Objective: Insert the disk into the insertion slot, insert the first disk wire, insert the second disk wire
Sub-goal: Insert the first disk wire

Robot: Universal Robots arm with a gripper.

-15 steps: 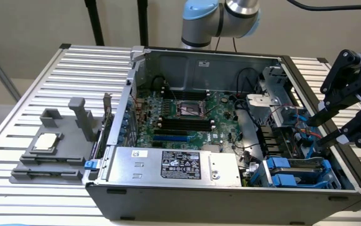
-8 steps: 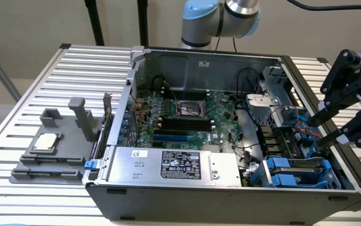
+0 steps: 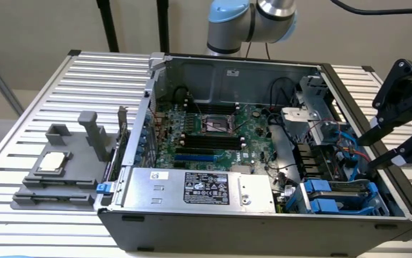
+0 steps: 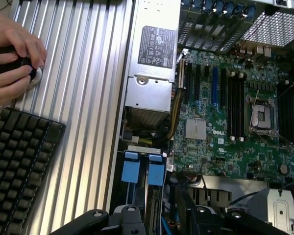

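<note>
The open computer case (image 3: 263, 236) lies under the gripper (image 3: 368, 154), which hangs over its drive corner with its two black fingers (image 3: 375, 132) partly spread and nothing pinched between them; they touch no part. Just below the fingertips sits the insertion slot (image 3: 379, 200), dark metal with bright blue rails. Inside it, what seems to be the disk (image 3: 351, 186) shows as a grey slab framed in blue, its label hidden.
</note>
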